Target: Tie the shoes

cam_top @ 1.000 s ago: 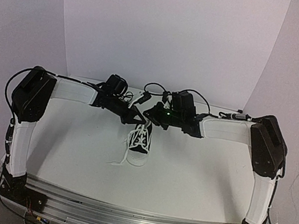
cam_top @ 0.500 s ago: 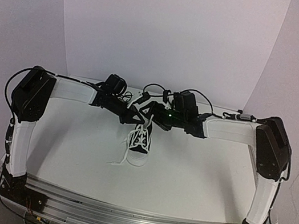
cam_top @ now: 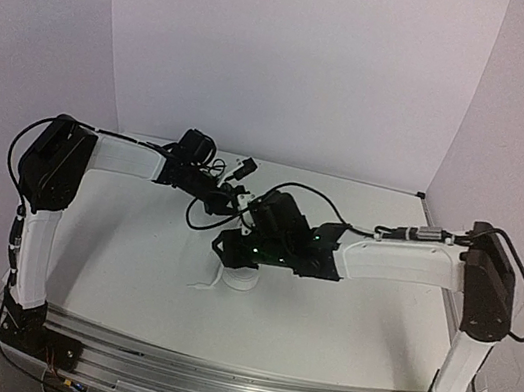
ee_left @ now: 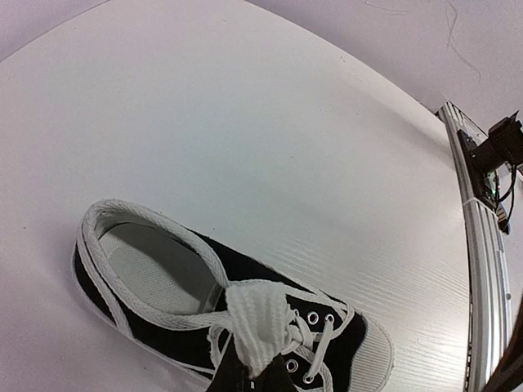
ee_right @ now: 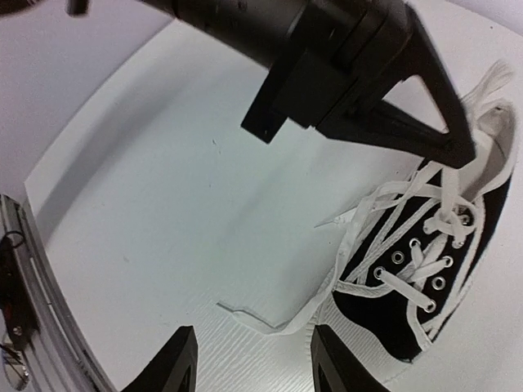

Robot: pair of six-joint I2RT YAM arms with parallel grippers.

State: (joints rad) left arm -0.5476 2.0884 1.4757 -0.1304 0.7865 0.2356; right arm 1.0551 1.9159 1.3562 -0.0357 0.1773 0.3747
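- Right gripper (ee_right: 255, 363) hangs low beside the sneaker's toe, jaws parted, nothing between them.
- Just ahead of it, the loose lace (ee_right: 278, 317) trails off the sneaker (ee_right: 384, 314) onto the table (ee_right: 163, 204). That looks like the strand to take: drop low and close on it squarely.
- The sneaker sits mid-table, toe towards the arm bases.
- Farther back, the left gripper (ee_right: 454, 157) is clamped on the other lace (ee_left: 260, 322), lifting it above the eyelets. Best to hold that tension.

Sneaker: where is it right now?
The sneaker sits mid-table in the top view, toe toward the near edge, beneath the right fingers; left fingers pinch its lace.
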